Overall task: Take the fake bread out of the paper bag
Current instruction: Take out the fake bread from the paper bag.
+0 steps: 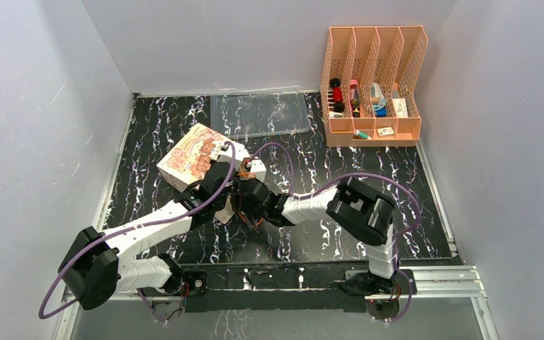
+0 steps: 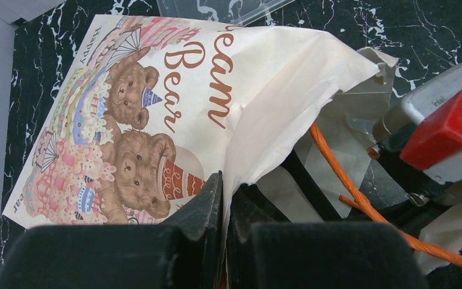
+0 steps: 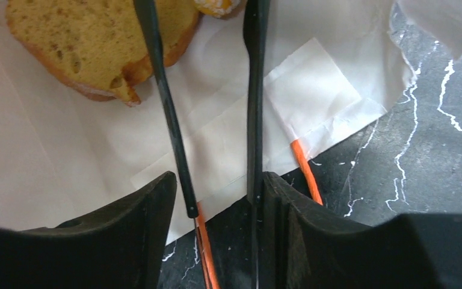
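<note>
Right gripper (image 3: pixel 201 18), jaws parted, reaches into cream-tan paper bag (image 3: pixel 54 156); golden-brown toy bread slice (image 3: pixel 84 42) lies just ahead, crosswise, overlapping one arm of the held black tongs. Left gripper (image 2: pixel 224 198) clamps bag's rim.

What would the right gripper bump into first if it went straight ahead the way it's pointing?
The right gripper would likely meet the bread slice in the paper bag first: one arm of the held black tongs crosses its edge. A small yellow piece sits ahead between the open tong arms; depth is unclear.

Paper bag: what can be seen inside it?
A golden-brown bread slice lies on the inner wall of the paper bag, with the edge of a yellowish piece beside it. Anything deeper is covered by the paper.
</note>
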`<state>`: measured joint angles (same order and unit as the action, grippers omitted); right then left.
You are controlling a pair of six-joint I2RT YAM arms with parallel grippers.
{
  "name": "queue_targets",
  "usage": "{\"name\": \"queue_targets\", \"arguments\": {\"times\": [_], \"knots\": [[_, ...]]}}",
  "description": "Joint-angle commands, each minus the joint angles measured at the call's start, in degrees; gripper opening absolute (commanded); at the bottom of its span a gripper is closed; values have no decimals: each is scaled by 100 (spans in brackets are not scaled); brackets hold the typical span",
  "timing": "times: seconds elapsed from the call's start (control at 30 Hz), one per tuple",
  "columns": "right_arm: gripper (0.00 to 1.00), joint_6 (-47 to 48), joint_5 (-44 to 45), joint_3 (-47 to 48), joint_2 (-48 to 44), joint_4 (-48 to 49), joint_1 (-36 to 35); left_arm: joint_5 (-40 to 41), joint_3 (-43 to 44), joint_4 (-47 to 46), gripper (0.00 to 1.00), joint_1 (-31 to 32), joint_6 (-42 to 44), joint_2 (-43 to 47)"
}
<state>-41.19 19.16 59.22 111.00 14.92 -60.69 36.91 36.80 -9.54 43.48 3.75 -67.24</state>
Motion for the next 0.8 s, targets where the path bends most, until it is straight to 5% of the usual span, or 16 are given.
{"name": "queue_targets", "arguments": {"times": [0.0,0.2,0.33,0.77], "knots": [[46,-49,362,273,197,-252,13,-109,149,-74,0,0,-147,41],[25,-132,413,297,180,-323,13,-98,127,-74,0,1,-140,59],[0,-144,421,284,90,-374,15,-79,126,-65,0,-2,-134,86],[0,-216,272,-357,-798,-341,13,36,139,-74,0,-3,-110,63]]}}
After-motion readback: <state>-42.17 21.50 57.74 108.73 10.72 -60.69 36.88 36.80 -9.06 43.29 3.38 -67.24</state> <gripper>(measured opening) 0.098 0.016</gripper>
